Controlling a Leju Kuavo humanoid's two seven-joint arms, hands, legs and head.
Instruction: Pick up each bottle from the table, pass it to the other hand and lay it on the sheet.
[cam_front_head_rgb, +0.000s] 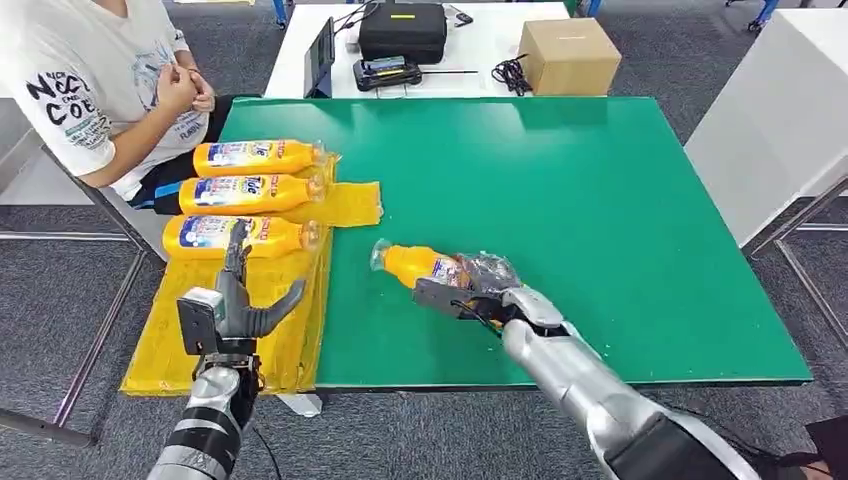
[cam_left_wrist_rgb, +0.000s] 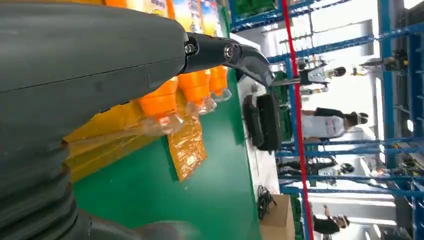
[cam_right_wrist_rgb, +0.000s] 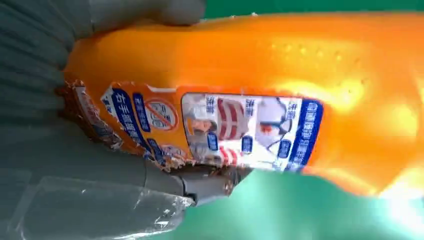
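Head view: an orange bottle (cam_front_head_rgb: 420, 266) is gripped on the green table (cam_front_head_rgb: 600, 200) by the right hand (cam_front_head_rgb: 475, 290); the left hand (cam_front_head_rgb: 240, 305) is raised over the yellow sheet (cam_front_head_rgb: 160, 350), fingers apart and holding nothing. Its torn label (cam_right_wrist_rgb: 200, 125) is seen from the right wrist.

The left robot hand (cam_front_head_rgb: 238, 305) is raised at the near left, palm upright, fingers spread apart and pointing away from the body — nothing in it. The right arm reaches forward and inward, its robot hand (cam_front_head_rgb: 470, 290) wrapped around an orange bottle (cam_front_head_rgb: 425, 266) — fingers closed on the body.
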